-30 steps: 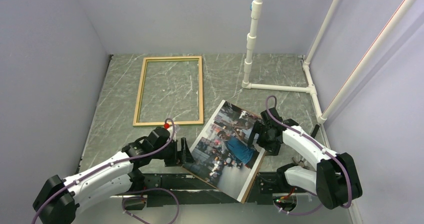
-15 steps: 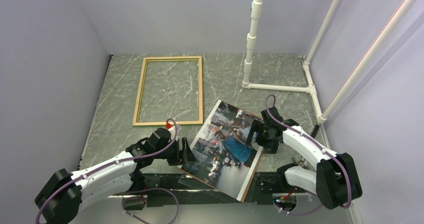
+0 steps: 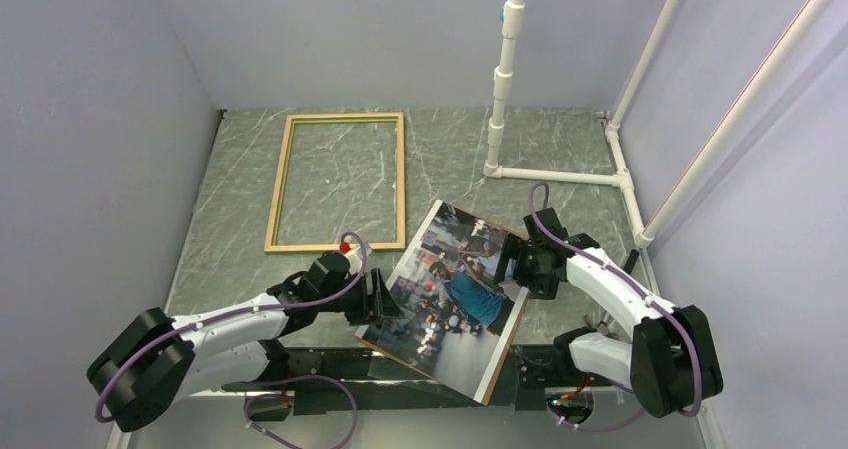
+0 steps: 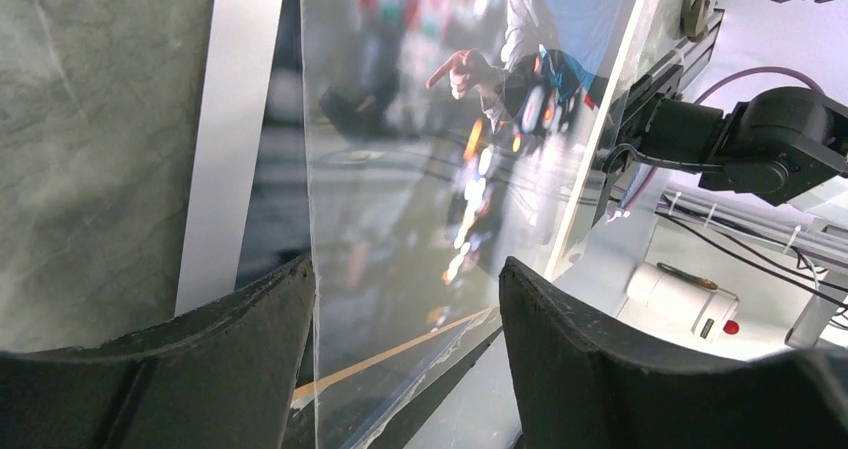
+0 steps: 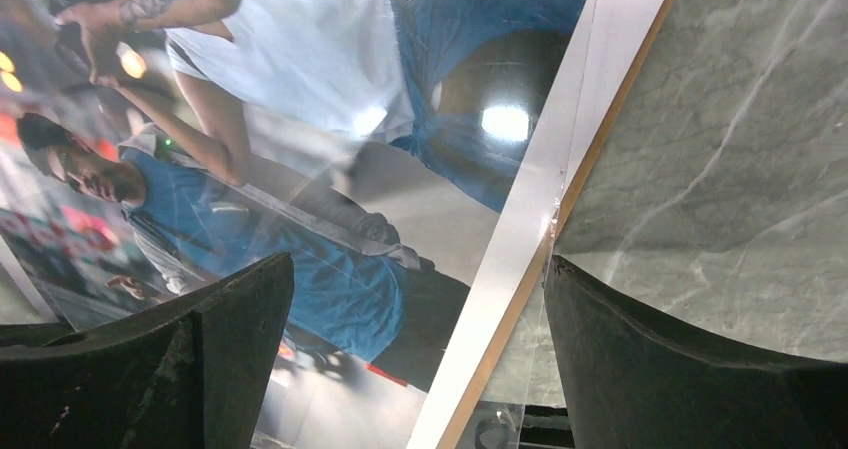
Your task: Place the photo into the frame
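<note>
The photo (image 3: 450, 291), a street scene with a man in a blue shirt, lies face up and askew at the near middle of the table, on a brown board that shows along its edge. A clear sheet (image 4: 400, 219) covers it. The light wood frame (image 3: 278, 184) lies flat at the far left, apart from the photo. My left gripper (image 3: 378, 299) is open at the photo's left edge, with the sheet's edge between its fingers (image 4: 210, 364). At the photo's right edge (image 5: 520, 269), my right gripper (image 3: 513, 265) is open and straddles the white border.
A white pipe stand (image 3: 500, 89) rises at the back right, with its base rails (image 3: 560, 176) on the table. The photo's near corner overhangs the table's front edge above the arm bases. Grey walls close in on three sides.
My left arm has slid right until its fingers straddle the photo's left edge, and its jaws have narrowed a little. The right gripper has crept slightly toward the back.
</note>
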{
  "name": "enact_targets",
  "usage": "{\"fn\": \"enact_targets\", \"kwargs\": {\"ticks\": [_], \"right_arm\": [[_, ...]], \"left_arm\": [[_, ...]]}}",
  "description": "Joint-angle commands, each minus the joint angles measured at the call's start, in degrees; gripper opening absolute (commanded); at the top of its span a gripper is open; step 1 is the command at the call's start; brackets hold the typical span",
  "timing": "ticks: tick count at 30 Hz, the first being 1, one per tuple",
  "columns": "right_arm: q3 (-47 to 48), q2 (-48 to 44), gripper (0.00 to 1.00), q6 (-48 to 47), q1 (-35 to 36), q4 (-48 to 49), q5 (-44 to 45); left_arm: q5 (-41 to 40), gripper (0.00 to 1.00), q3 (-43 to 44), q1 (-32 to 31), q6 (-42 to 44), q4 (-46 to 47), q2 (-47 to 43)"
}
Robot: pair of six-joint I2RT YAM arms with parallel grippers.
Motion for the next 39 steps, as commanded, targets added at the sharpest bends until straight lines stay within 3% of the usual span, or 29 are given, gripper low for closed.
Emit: {"fn": "enact_targets", "kwargs": {"ticks": [1,14,25,39], "right_arm": [[3.65,-1.98,0.94,2.03,0.87,3.74,-9.89],[6.44,-4.42,0.94,0.33,0.12,2.32,-10.56],[8.77,-5.31,0.94,-0.45,-0.09,2.67,-11.43],[5.87,-2.95,0.95,-0.51,-0.05,9.27,-16.05]], "left_arm": [[1.26,0.72,1.7,-0.34,-0.29,10.83,3.72],[4.24,0.67,8.01,-0.37,0.8,18.9,15.19],[-2.15,0.66,15.26,-0.36,6.59,2.18,8.31],[-7.95,0.69,14.36,-0.36,7.42,-9.45,-2.28]]}}
